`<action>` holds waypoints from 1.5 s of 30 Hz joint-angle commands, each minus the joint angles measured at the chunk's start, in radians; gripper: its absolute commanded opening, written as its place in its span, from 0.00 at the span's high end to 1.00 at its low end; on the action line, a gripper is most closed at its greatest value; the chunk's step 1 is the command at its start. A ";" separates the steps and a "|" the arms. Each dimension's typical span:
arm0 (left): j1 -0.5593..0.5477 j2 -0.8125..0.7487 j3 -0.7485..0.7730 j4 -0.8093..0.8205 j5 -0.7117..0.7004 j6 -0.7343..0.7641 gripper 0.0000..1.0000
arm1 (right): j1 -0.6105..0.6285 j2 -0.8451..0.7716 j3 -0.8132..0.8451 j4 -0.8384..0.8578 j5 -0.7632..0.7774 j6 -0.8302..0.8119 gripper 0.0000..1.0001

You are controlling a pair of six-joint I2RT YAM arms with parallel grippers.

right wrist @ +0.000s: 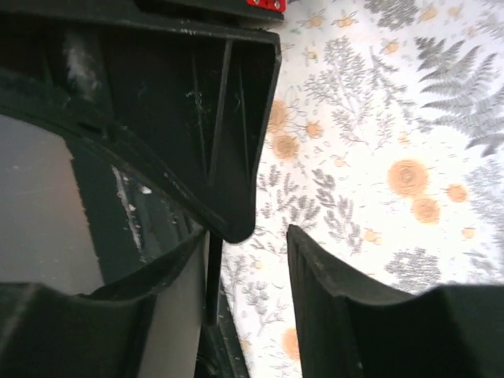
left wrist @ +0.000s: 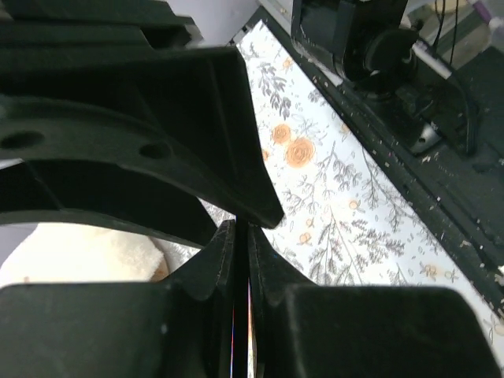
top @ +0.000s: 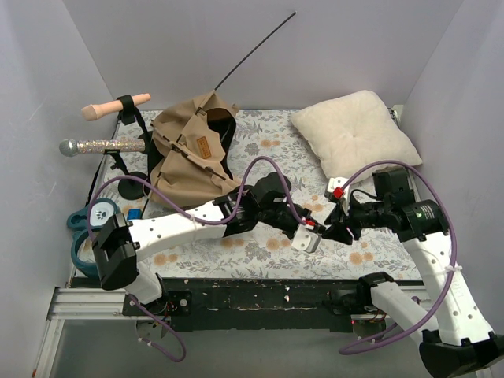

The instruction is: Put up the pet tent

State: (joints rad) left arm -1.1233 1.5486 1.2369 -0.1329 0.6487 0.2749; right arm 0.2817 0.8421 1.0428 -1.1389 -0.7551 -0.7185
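The pet tent [top: 193, 153] lies in a floppy heap at the upper left of the top view, on the flowery cloth [top: 260, 252]. One thin black pole [top: 256, 49] pokes up out of it toward the top right. The cream pillow [top: 354, 134] sits at the upper right, apart from the tent. In the lower middle, the two claws meet. The left claw [left wrist: 242, 236] is squeezed together; I cannot tell if anything is inside. The right claw [right wrist: 250, 240] has its fingers apart.
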 commanded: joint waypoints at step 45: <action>0.026 -0.266 0.176 -0.028 -0.436 0.027 1.00 | 0.259 0.165 -0.779 2.195 0.157 0.404 0.27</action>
State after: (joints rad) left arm -1.1118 1.3060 1.4181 -0.1474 0.2413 0.3111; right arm 0.4381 0.8520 0.1749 0.6937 -0.6224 -0.3477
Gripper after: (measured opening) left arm 0.051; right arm 0.729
